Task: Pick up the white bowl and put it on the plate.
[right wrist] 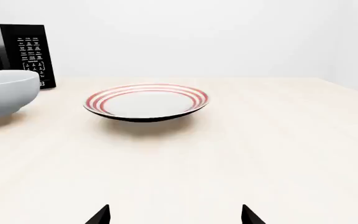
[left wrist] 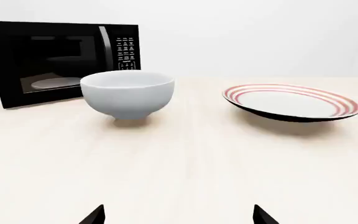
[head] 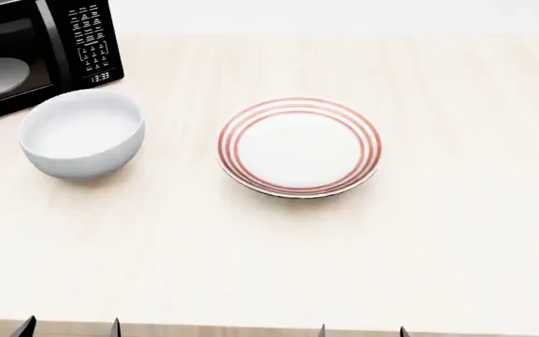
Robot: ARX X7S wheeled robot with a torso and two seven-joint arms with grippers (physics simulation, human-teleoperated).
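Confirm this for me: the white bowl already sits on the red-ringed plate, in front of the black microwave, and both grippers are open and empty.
Not quite. The white bowl is not on the plate; the head view shows it on the table to the plate's left, apart from it, and the plate is bare. The rest holds: the bowl is in front of the black microwave, and the left gripper and right gripper are open and empty.
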